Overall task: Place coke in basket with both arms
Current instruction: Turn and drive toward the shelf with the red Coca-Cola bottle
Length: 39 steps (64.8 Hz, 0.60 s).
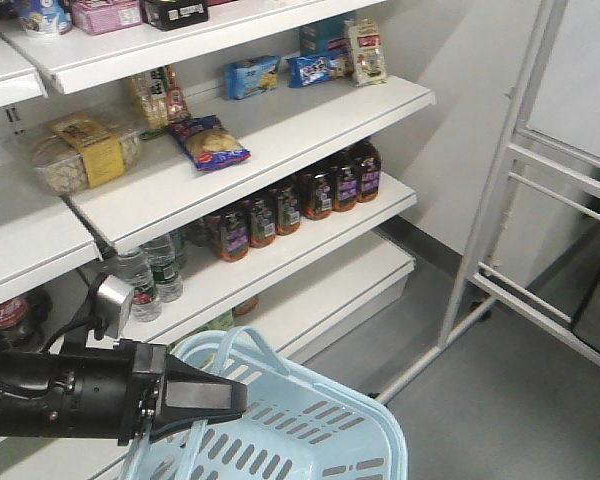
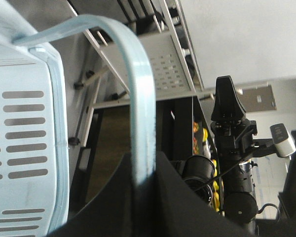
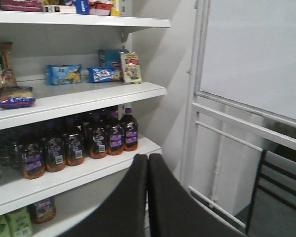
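The coke is at the far left of the front view. The light blue basket [image 1: 385,425] fills the bottom of the front view, one loop handle [image 1: 220,337] standing up. My left gripper [image 2: 144,170] is shut on a basket handle [image 2: 139,98], the basket's slotted wall [image 2: 39,69] beside it. In the front view this gripper is visible. My right gripper [image 1: 242,399], on the arm with a silver-grey box [image 1: 111,301], faces the shelves. Its fingers [image 3: 160,197] are pressed together on nothing. The left wrist view also catches the right gripper [image 2: 226,86], pointed and shut.
White store shelves [image 1: 280,130] hold snack bags and a row of brown bottles [image 1: 300,195] with purple labels. Dark cola bottles with red labels [image 1: 5,315] sit at far left, water bottles [image 1: 145,275] beside them. A white metal frame [image 1: 500,200] stands on the grey floor at right.
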Tool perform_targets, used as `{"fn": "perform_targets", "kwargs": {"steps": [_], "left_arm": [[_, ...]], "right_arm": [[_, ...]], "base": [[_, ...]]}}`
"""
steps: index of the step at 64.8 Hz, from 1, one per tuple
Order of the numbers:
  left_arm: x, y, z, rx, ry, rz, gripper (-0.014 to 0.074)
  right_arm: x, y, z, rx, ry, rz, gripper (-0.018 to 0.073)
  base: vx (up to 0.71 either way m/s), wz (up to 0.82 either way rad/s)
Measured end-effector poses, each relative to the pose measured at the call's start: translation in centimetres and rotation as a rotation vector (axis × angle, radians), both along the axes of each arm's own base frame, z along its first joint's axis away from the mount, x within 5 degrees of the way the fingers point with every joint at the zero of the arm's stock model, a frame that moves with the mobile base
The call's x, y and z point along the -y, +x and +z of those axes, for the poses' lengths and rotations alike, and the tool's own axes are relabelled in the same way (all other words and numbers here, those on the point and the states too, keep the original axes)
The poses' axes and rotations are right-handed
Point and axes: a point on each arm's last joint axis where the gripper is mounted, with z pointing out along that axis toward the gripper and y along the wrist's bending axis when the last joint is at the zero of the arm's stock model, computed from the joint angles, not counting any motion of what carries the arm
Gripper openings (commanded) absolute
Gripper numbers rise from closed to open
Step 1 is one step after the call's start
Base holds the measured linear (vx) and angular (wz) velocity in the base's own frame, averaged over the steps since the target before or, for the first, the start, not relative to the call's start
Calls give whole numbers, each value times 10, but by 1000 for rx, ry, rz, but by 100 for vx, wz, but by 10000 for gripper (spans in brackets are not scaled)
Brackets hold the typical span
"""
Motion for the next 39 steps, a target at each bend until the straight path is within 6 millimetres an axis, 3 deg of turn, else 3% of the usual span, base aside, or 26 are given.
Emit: {"fn": "perform_targets", "kwargs": {"steps": [39], "left_arm": [[0, 0, 0, 0, 0, 0, -6]], "right_arm": [[0, 0, 0, 0, 0, 0, -10]], "base": [[10, 42]]}}
